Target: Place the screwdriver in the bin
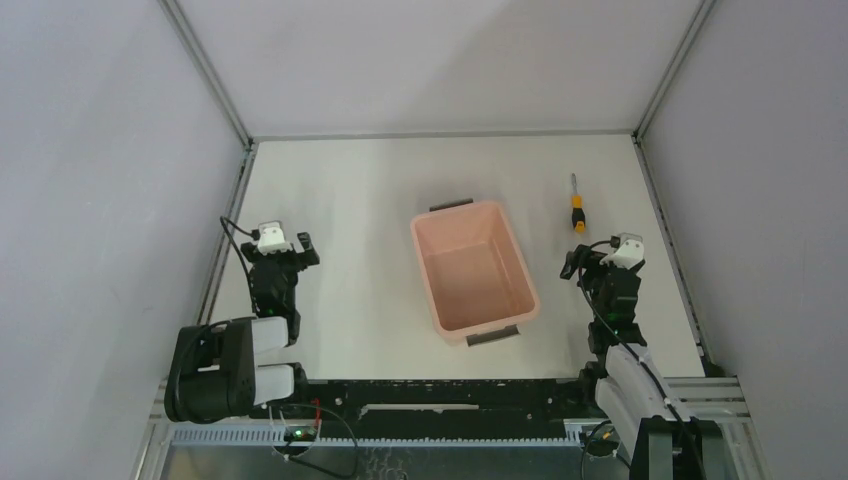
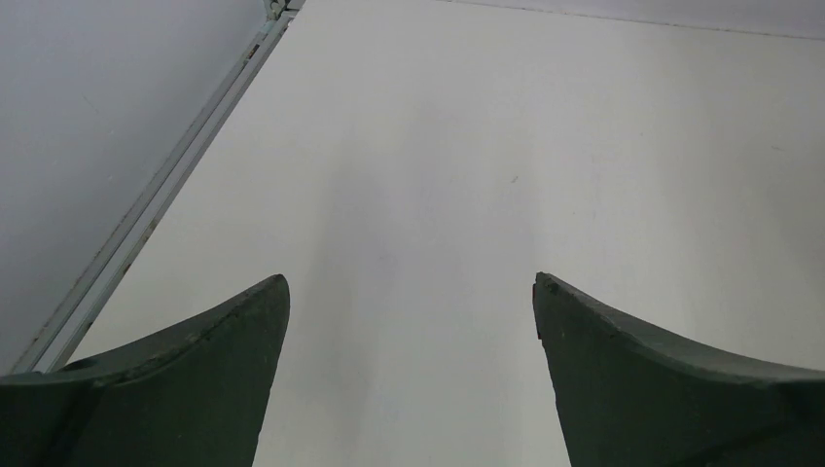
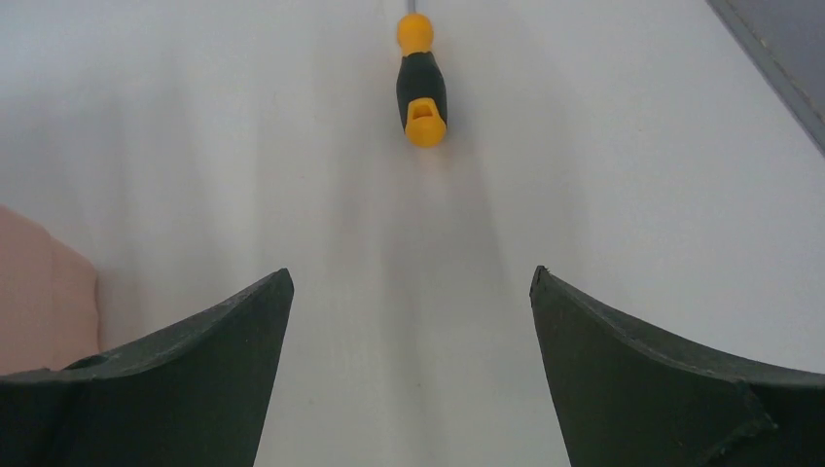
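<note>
Orange-black screwdriver (image 3: 421,86) lying near-to-far, shaft pointing away, handle toward wide right hand (image 3: 411,274)

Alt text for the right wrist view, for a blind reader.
A screwdriver with an orange-yellow and black handle lies on the white table ahead of the open right gripper, handle end nearest. Part of the pink bin shows at left.

- Flat white matte table (image 1: 340,190): lying across the enclosure floor and carrying soft grey shadows.
- Pale grey panel walls (image 1: 90,150): standing along the left, far and right sides.
- Silver aluminium frame rails (image 1: 207,72): running along the wall joints.
- Black slotted strip (image 1: 440,388): running along the table's near edge.
</note>
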### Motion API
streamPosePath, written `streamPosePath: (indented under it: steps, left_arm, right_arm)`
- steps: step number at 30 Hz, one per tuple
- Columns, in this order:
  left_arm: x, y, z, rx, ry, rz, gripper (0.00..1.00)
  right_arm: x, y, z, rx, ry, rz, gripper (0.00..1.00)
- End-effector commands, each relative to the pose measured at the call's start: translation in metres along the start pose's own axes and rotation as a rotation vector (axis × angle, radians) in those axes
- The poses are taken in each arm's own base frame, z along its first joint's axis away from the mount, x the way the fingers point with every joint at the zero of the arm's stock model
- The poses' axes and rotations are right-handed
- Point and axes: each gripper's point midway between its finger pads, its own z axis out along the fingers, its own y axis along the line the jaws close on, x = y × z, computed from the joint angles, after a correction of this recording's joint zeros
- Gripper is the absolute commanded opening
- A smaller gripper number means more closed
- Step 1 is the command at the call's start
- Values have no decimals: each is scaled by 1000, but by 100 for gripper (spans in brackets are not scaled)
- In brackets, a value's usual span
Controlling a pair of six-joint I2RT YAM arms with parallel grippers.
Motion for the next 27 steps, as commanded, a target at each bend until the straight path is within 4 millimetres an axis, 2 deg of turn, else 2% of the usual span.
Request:
streamPosePath:
  steps: [1, 2, 3, 4, 8, 11, 13, 17, 21, 27]
  left_arm:
    - [-26, -3, 9, 4, -71, -4, 100]
    - [-26, -3, 9, 4, -72, -4, 100]
    - [-27, -3, 10, 5, -73, -4, 100]
    - [-26, -3, 9, 4, -72, -4, 100]
    - [-26, -3, 10, 3, -72, -4, 100]
    - [-27, -3, 10, 5, -73, -4, 100]
    - [-26, -3, 9, 3, -72, -4, 100]
    - [-26, -2, 9, 3, -72, -4, 100]
    - [-26, -3, 10, 3, -72, -4, 100]
    - [-26, -3, 10, 4, -72, -4, 100]
  right_arm:
    - [-38, 6, 1, 0, -96, 35, 100]
    - [-54, 7, 2, 6, -114, 45, 100]
    - [-61, 7, 1, 15, -113, 49, 100]
    - [-84, 9, 1, 25, -135, 53, 100]
    - [-144, 22, 3, 18, -111, 45, 100]
    - [-166, 25, 13, 51, 42, 57, 100]
    - [-174, 27, 27, 63, 147, 52, 100]
    - [-169, 28, 61, 91, 370, 19, 100]
    - [-155, 23, 98, 86, 447, -2, 100]
    - [-94, 10, 138, 118, 689, -6, 100]
